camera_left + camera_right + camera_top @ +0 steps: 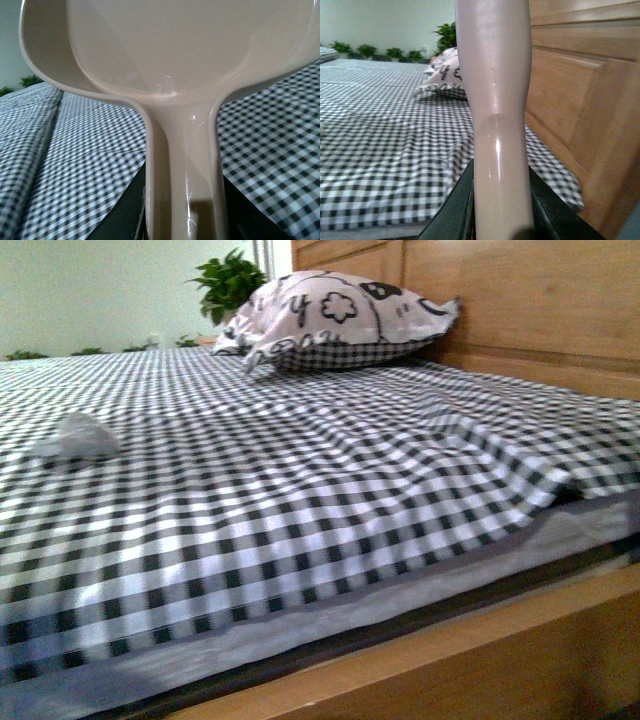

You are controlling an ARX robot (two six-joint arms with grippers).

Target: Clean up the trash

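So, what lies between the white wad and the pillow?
Only bare checked sheet, rippled, separates the wad and the pillow; the front view shows it.

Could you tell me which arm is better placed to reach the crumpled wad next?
Probably the left, holding the scoop: the wad lies far left on the sheet, while the right wrist view shows the headboard.
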